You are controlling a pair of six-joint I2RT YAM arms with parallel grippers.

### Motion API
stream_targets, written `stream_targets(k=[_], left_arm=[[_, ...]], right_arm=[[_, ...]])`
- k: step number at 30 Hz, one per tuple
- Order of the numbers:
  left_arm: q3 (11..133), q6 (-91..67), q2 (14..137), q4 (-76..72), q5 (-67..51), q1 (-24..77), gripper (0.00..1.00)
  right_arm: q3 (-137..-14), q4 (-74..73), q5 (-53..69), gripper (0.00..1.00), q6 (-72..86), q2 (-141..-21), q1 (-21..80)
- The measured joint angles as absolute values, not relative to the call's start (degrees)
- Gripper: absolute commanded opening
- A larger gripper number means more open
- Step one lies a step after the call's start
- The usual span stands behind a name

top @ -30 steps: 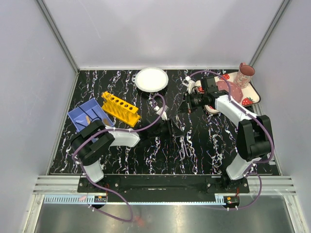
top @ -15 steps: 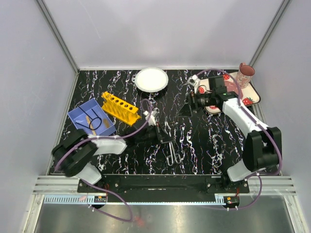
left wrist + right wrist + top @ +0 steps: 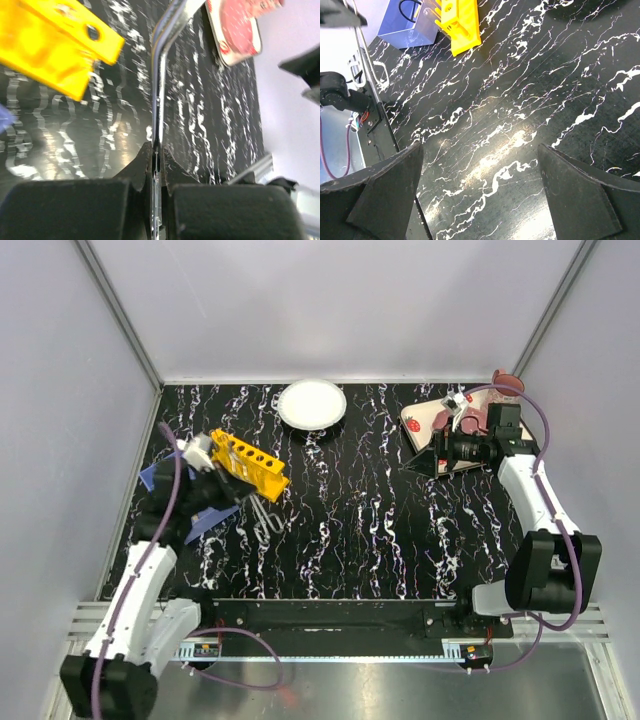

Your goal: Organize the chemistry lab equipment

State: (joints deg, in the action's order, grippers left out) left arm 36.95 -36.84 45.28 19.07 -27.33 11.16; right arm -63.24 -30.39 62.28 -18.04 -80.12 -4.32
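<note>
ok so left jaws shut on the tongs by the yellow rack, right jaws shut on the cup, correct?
No. Left jaws are shut on the tongs by the yellow rack, but right jaws are open and empty; the right wrist view shows them wide apart above the table.

The counter (image 3: 400, 530) comes up black and glossy, white marble-like veins all over it, throwing bright glare in the right wrist view. On it the yellow rack (image 3: 250, 465) reads as smooth moulded plastic with a soft sheen. The thin metal rods (image 3: 159, 90) gleam like polished steel (mirror-bright along the bend) against the matt black left fingers (image 3: 70, 210), the right fingers (image 3: 380, 195) equally dull, while the blue bin (image 3: 407, 30) looks smooth, slightly translucent plastic and the white plate (image 3: 312, 403) smooth, faintly shiny.
</note>
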Motion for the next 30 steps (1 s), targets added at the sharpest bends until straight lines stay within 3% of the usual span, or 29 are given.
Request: stream_targets(k=[5, 8, 30], left_arm=[[46.22, -26.28, 51.90, 31.81, -35.09, -7.94, 0.00], [49.45, -22.87, 56.88, 36.14, -35.77, -13.21, 0.00], [65.25, -19.25, 86.94, 39.42, -29.95, -19.94, 0.06]], right_arm=[[-62.96, -30.46, 62.72, 1.00, -18.94, -80.44, -4.51], [-62.81, -30.72, 62.70, 1.00, -19.53, -80.44, -4.56], [-62.54, -31.38, 62.67, 1.00, -20.80, -80.44, -4.64]])
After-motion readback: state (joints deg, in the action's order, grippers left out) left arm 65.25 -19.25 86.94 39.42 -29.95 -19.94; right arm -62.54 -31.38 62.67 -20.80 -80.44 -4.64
